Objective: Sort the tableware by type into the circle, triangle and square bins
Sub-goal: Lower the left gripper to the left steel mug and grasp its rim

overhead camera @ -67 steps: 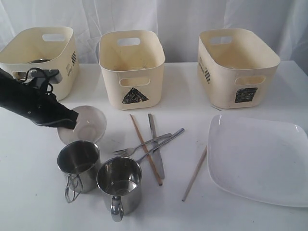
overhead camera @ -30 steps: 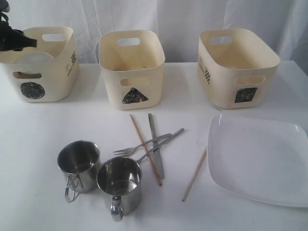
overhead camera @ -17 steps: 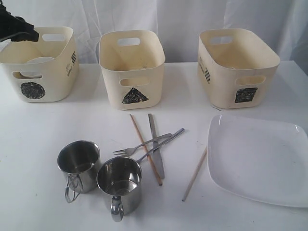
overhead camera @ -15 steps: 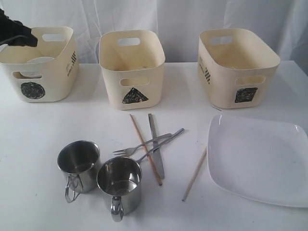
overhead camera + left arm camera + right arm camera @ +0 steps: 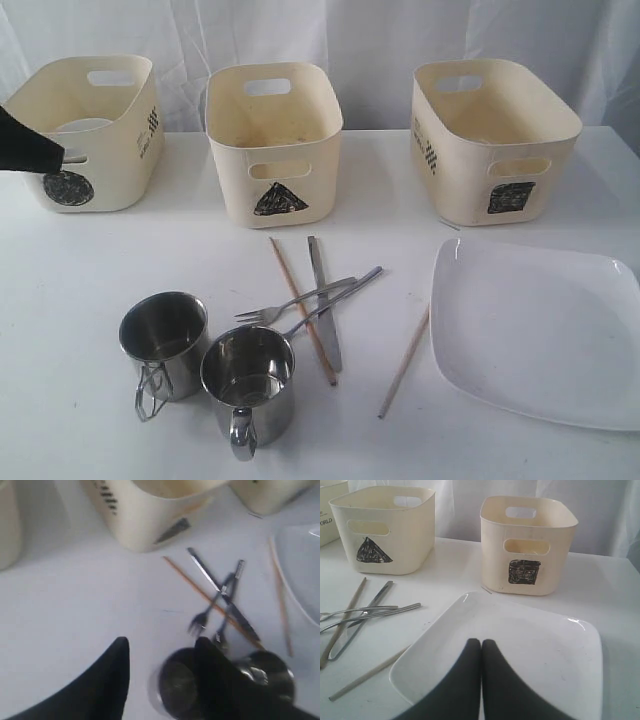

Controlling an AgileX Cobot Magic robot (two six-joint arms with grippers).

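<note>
On the white table (image 5: 80,400), reading the exterior view as a clock face with twelve at the far edge, the three cream tubs stood in a row along the back: the circle (image 5: 120,165) at about ten o'clock, the triangle (image 5: 300,150) at twelve, the square bin (image 5: 470,150) at two. The small white bowl (image 5: 82,125) lay inside the circle, its rim showing above the tub's front wall.

The left gripper (image 5: 161,647) came in from the nine o'clock edge, its dark tip overlapping the front of the circle beside the scribbled mark. In the left wrist view its two fingers (image 5: 117,665) were spread apart with nothing between them. The right gripper (image 5: 481,642) was out of the exterior view, pointing toward the large white square plate (image 5: 540,330) at four o'clock, its fingers pressed together and holding nothing.

The rest lay loose on the table. Two steel mugs stood touching at seven o'clock, one (image 5: 163,340) nearer the edge at nine, the other (image 5: 248,385) nearer six. Near the centre the steel fork (image 5: 290,302), spoon (image 5: 345,290) and knife (image 5: 318,265) crossed one wooden chopstick (image 5: 285,270) in a small heap. The second chopstick (image 5: 405,362) lay apart from it at five o'clock, just beside the plate's edge.
</note>
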